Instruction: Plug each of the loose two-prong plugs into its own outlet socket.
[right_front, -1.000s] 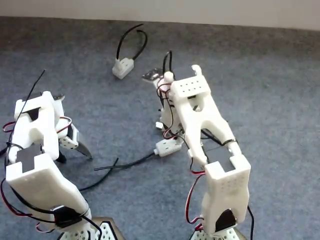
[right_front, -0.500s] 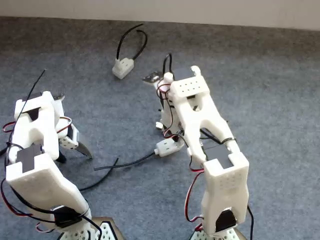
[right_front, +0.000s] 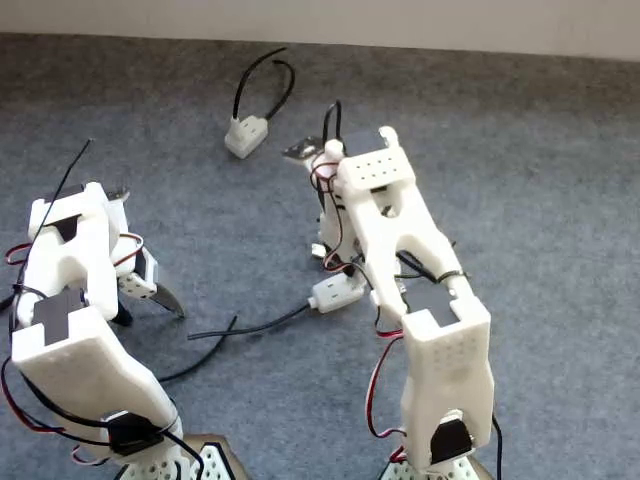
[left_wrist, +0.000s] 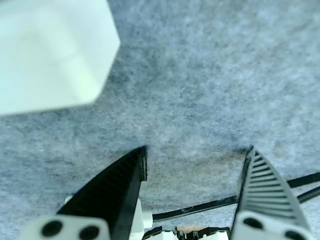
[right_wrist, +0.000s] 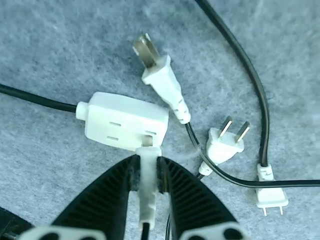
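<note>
Plug (right_wrist: 147, 192) in right end effector (right_wrist: 148, 164), against outlet (right_wrist: 125, 122)

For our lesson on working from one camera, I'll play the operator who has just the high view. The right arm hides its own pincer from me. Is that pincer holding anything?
Observer: Yes. The right pincer is shut on a white plug, whose front end meets the edge of the socket block.
Operator: Any loose plugs near it?
Observer: Three lie on the carpet by that block: a long plug, a round plug and a small plug.
Operator: Are the block's slots free?
Observer: The slots on its face have nothing in them.
</note>
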